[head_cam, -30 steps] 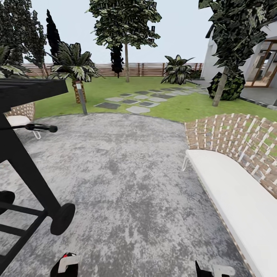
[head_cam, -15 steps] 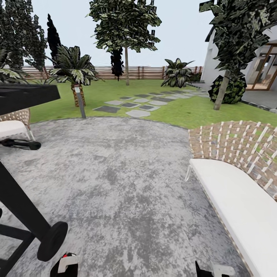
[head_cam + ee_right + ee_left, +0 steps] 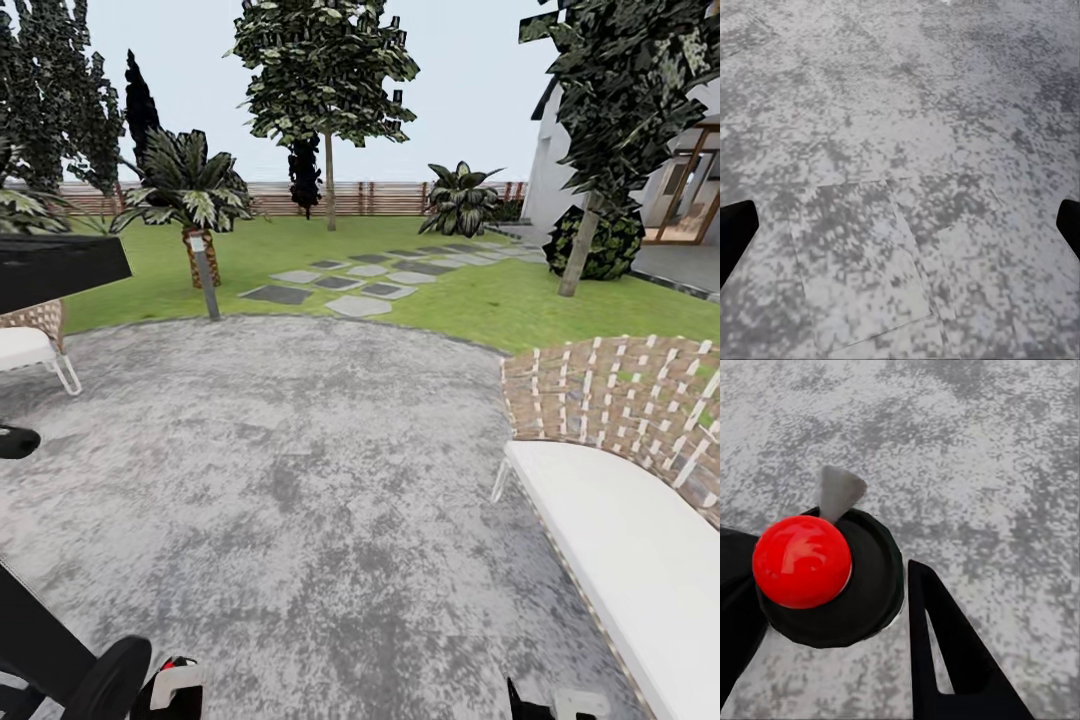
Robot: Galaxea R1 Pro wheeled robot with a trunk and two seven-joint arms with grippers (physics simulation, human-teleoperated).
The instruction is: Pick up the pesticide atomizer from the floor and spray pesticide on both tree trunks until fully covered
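The left gripper (image 3: 847,622) is clamped on the pesticide atomizer (image 3: 829,574), a black round-bodied container with a red cap and grey nozzle; its contents cannot be seen. The right gripper (image 3: 900,225) is spread wide with nothing between its fingertips (image 3: 735,229), above grey mottled paving (image 3: 330,480). Far across the lawn (image 3: 480,300) stand a tree (image 3: 328,150) by the fence (image 3: 370,198) and another (image 3: 585,235) right, near the house (image 3: 690,190).

Ahead of you the patio (image 3: 300,480) runs to the lawn (image 3: 480,295), stepping stones (image 3: 345,285) crossing it toward the fence (image 3: 370,197), with a sofa (image 3: 620,520) at your right and a grill (image 3: 50,270) at your left.
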